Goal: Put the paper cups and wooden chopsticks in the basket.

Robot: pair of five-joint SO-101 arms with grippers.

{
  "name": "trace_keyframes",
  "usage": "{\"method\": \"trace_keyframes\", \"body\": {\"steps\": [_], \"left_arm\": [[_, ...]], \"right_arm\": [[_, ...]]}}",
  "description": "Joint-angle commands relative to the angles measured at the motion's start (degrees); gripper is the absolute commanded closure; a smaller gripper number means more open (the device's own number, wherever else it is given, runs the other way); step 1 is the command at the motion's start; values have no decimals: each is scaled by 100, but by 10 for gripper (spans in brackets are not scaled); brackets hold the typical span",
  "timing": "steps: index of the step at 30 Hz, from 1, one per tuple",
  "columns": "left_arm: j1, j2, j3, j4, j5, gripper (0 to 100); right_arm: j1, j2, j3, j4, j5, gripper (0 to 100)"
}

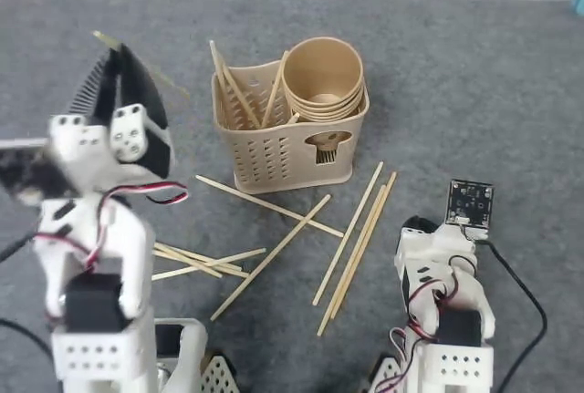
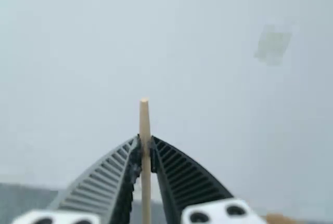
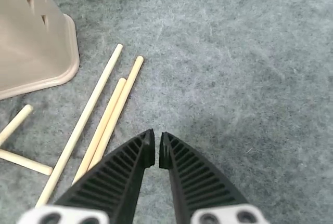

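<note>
At the far left of the high view the left arm (image 1: pixel 91 256) stands raised above the grey carpeted surface (image 1: pixel 474 92), and the left gripper (image 1: pixel 114 56) at its top is clamped on a single chopstick (image 1: pixel 105 40), whose tip pokes out just past the fingertips. The left wrist view confirms it: the two fingers meet around the stick, which stands straight between them against a pale wall (image 2: pixel 78 37). On the surface just beside that arm's base lies a small crossed cluster of chopsticks (image 1: pixel 205 261). Further right, two long sticks (image 1: pixel 271 256) lie apart from the cluster and cross each other in front of the basket (image 1: pixel 274 151). The basket sits upright near the middle, with several chopsticks leaning (image 1: pixel 233 92) in its left half and the stacked paper cups (image 1: pixel 324 78) nested in its right half. To the right of the basket's front, three more sticks (image 1: pixel 360 233) lie nearly parallel and close together, slanting toward the right arm (image 1: pixel 447 284), which is folded low at the lower right. In its wrist view the right gripper (image 3: pixel 156 148) hangs over the surface with its fingertips drawn almost together and nothing between them, just beside the ends of those parallel sticks and near the basket's corner.
</note>
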Motion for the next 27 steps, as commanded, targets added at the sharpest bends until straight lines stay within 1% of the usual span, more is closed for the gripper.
{"method": "trace_keyframes", "body": {"steps": [1, 4, 7, 10, 18, 27], "left_arm": [[44, -123, -936, -193, 26, 987], [70, -114, -1543, -158, 26, 987], [114, -105, -1877, 167, 26, 987], [475, 44, -1701, 264, 26, 987], [1002, 721, -1015, 220, 35, 987], [985, 1275, -444, 255, 0, 976]], "right_arm": [[57, -40, 105, 22, 79, 955], [57, -40, 105, 22, 79, 955], [57, -40, 105, 22, 79, 955], [48, -40, 105, 22, 79, 955], [48, -31, 105, 22, 79, 955], [48, -31, 105, 22, 79, 955]]}}
